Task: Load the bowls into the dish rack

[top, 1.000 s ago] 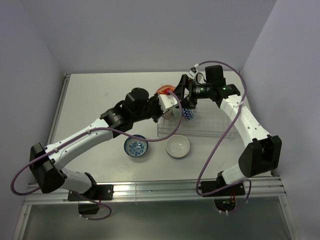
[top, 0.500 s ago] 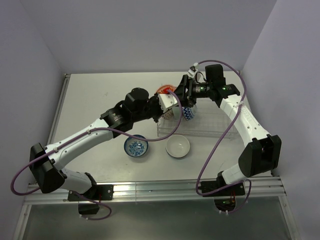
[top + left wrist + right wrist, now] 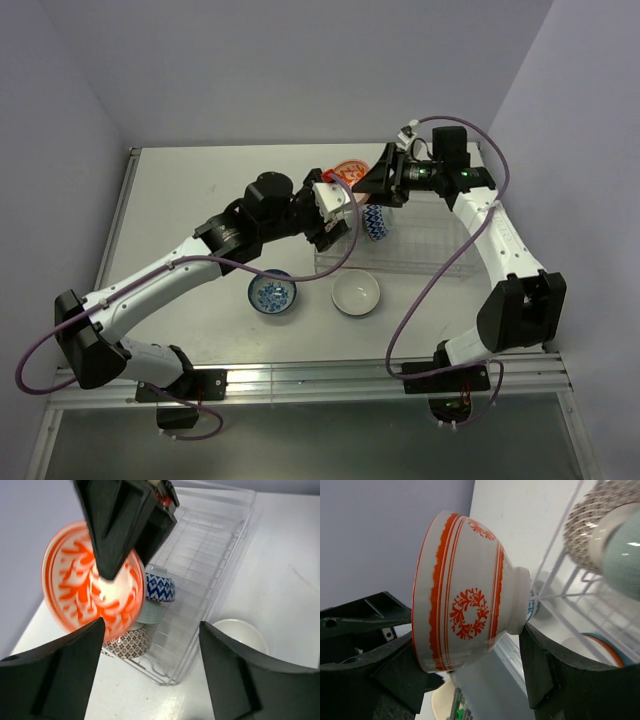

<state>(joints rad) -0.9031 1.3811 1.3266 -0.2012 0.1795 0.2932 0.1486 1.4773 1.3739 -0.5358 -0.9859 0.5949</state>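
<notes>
Bench (image 3: pixel 200 200), near side: two bowls standing upright and apart from each other, a blue-and-white bowl (image 3: pixel 271 293) to the left and a plain white bowl (image 3: pixel 356 293) to the right. Both sit just in front of the dish rack (image 3: pixel 430 245).

Rack: clear tray with thin wires, long side running left to right. Three bowls are loaded at its left end, on edge in a close row. The brown-patterned bowl (image 3: pixel 127 642) is outermost, the pale green bowl (image 3: pixel 150 614) is next, and then the blue zigzag bowl (image 3: pixel 160 587). The rest of the rack's grid is bare wire.

Left claw (image 3: pixel 151 626): hangs over the rack's left end. Its fingers are spread wide with nothing between them, and its wrist camera looks down on the loaded row.

Farther back: the right claw (image 3: pixel 469 640) is clamped on the orange-red bowl (image 3: pixel 465 605), one finger crossing the bowl's inside as the left wrist view shows it. The bowl is in the air, turned on its side, with its mouth toward the left claw and its foot ring toward the rack. It is above the far-left corner of the rack and close to the brown-patterned bowl. Cannot tell whether it touches the wires.
</notes>
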